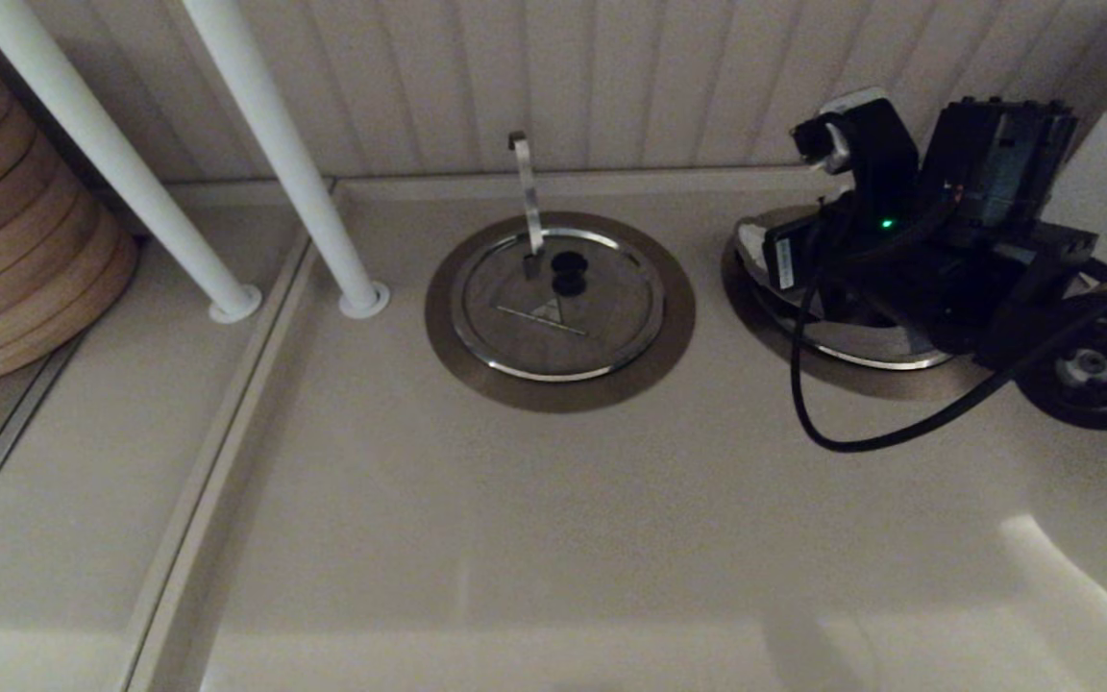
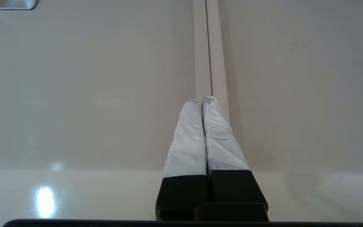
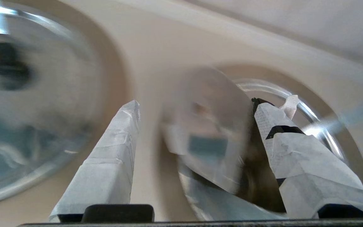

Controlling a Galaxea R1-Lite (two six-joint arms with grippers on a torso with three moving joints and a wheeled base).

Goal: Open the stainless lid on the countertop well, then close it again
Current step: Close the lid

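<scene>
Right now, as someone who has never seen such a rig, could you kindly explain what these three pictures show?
This is a two-armed robot at a countertop. The wide picture is from its head; the others look out from behind each gripper's fingers. Two round steel lids show: a middle lid with an upright handle, and the stainless lid under the right arm. The right gripper is open by it, blurred, apparently holding nothing; the left gripper is shut over bare counter.
</scene>
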